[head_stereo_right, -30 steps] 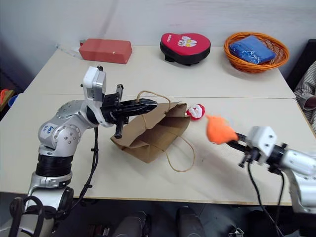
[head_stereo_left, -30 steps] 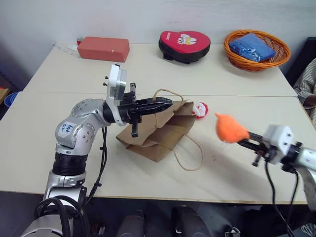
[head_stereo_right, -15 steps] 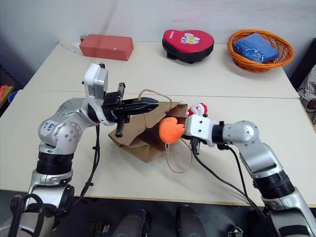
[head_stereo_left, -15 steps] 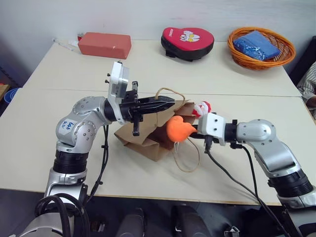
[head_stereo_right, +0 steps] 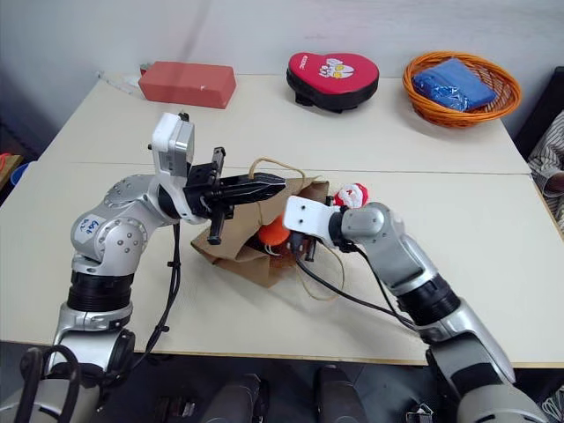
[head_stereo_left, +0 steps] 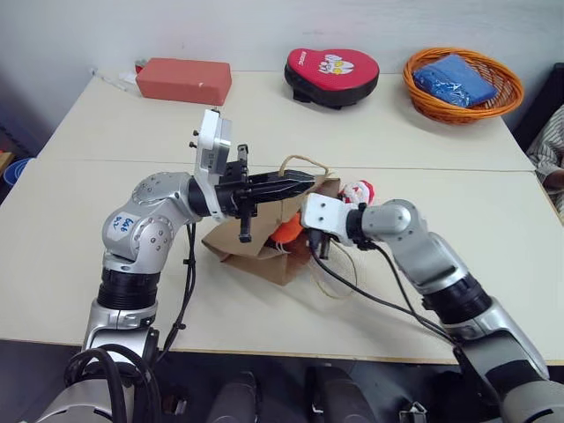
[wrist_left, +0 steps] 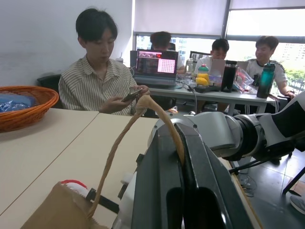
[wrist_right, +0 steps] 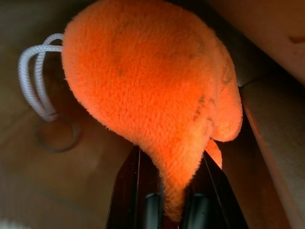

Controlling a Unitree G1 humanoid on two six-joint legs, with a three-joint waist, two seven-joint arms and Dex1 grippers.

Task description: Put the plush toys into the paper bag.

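The left gripper (head_stereo_left: 304, 182), clamped on the paper bag's (head_stereo_left: 251, 248) handle (head_stereo_left: 304, 165), holds its mouth up. The right gripper (wrist_right: 172, 191), pinching the orange plush toy (wrist_right: 152, 90), seems just inside; released early, it could roll out. The Santa toy (head_stereo_left: 358, 193) lies right of the bag.

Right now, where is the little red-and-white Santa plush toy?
The red-and-white Santa plush toy lies on the table just right of the brown paper bag's mouth, behind the right gripper.

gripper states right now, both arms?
Left gripper: shut on the paper bag handle, holding the bag open.
Right gripper: shut on the orange plush toy, at the bag's mouth.
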